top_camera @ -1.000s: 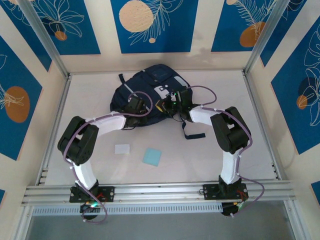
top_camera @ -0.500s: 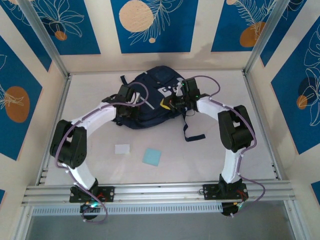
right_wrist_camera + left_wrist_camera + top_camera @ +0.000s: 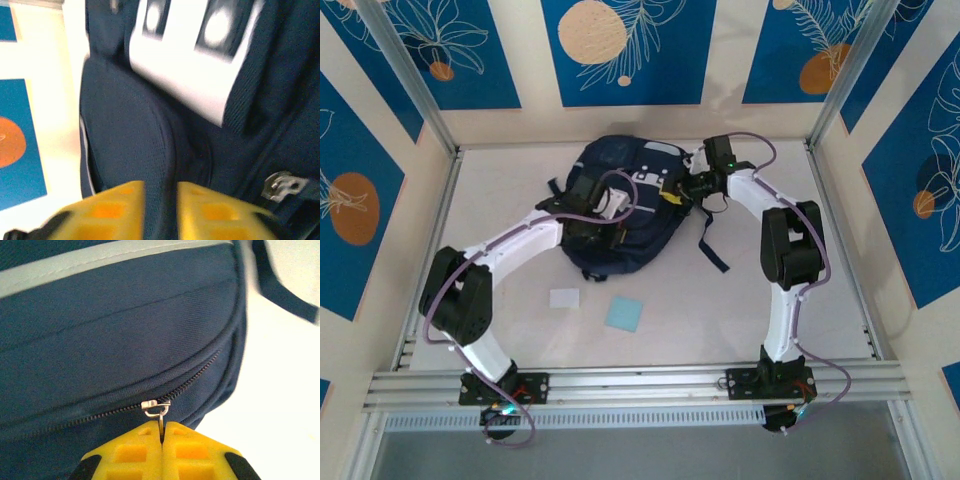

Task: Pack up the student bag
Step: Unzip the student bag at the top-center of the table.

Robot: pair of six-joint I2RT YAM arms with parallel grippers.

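Student bag (image 3: pixel 620 215) is lying flat at the far middle of the table (image 3: pixel 820 290), navy with a grey stripe (image 3: pixel 100 260) and a light patch (image 3: pixel 185 85). A dark strap (image 3: pixel 713 246) is trailing off its right side onto the table.

Left gripper (image 3: pixel 162 440) is sitting at the bag's near side with its yellow fingers (image 3: pixel 131 452) pressed fully together, pinching the ring of the metal zipper pull (image 3: pixel 156 406). The zip line is running closed on both sides of the pull.

Right gripper (image 3: pixel 161 200) is pressing against the student bag's right side, beside the light patch. Its jaws are standing a little apart and a dark fold of bag fabric is running down between them. The view is blurred, so I cannot tell whether the fold is being pinched or just straddled. A second metal slider (image 3: pixel 282 186) is showing just to the right of that gripper.

A white card (image 3: pixel 564 297) and a light blue square (image 3: pixel 624 313) are lying on the table nearer the arm bases, apart from the bag.
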